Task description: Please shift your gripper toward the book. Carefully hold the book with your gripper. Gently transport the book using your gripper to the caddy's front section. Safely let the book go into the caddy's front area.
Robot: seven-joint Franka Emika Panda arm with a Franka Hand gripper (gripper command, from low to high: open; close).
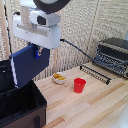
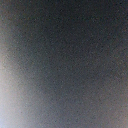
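My gripper (image 1: pixel 37 51) hangs under the white wrist block at the exterior view's upper left. It is shut on the top edge of the dark navy-blue book (image 1: pixel 29 66), which hangs upright and slightly tilted, in the air above the black caddy (image 1: pixel 20 107). The caddy fills the lower left corner, and its divider (image 1: pixel 17 87) runs across it below the book. The book's lower edge is just over the divider area. The wrist view shows only a blurred dark grey surface very close to the lens; I cannot tell what it is.
A red cup (image 1: pixel 79 85) stands on the wooden table (image 1: pixel 100 105), with a small white bowl of yellow food (image 1: pixel 59 77) behind it. A black-and-silver toaster oven (image 1: pixel 114 55) with its rack (image 1: pixel 95 72) pulled out stands at the exterior view's right. A black cable trails behind the arm.
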